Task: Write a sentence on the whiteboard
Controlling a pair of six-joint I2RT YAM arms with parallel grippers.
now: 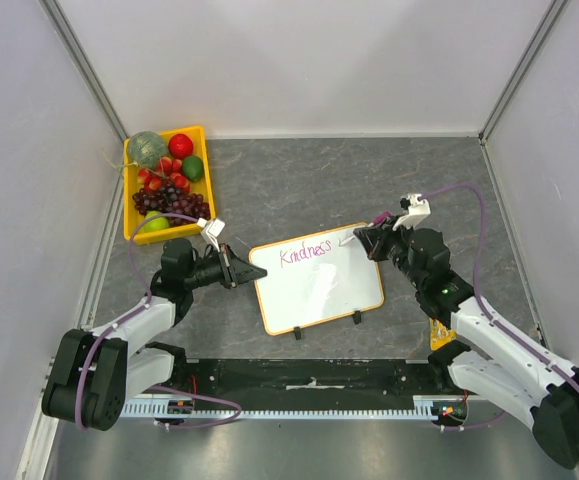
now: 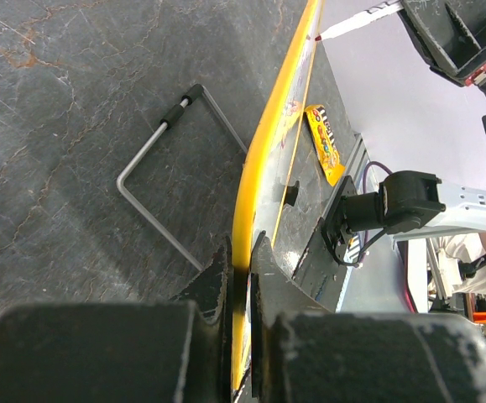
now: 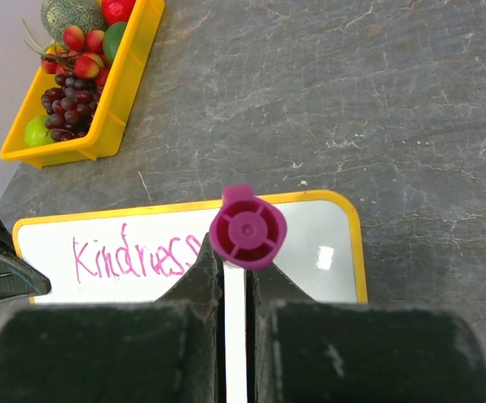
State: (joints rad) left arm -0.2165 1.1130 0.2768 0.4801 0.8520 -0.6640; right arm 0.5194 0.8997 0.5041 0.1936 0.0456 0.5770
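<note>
The whiteboard point(image 1: 319, 290) stands tilted in the middle of the table, its two black clips on the near edge. It bears the pink word "Kindness" point(image 1: 305, 253) along its far edge; no other words show. My left gripper point(image 1: 241, 272) is shut on the board's left edge, whose yellow frame point(image 2: 263, 159) runs between the fingers point(image 2: 217, 277). My right gripper point(image 1: 366, 238) is shut on a white marker with a magenta end point(image 3: 248, 227), held over the board's far right part point(image 3: 326, 243), just right of the word point(image 3: 129, 256). The tip points at the board.
A yellow bin of fruit point(image 1: 166, 185) stands at the far left and also shows in the right wrist view point(image 3: 83, 84). A bent wire stand point(image 2: 154, 168) props up the board from behind. A small yellow wrapper point(image 1: 439, 333) lies near the right arm's base.
</note>
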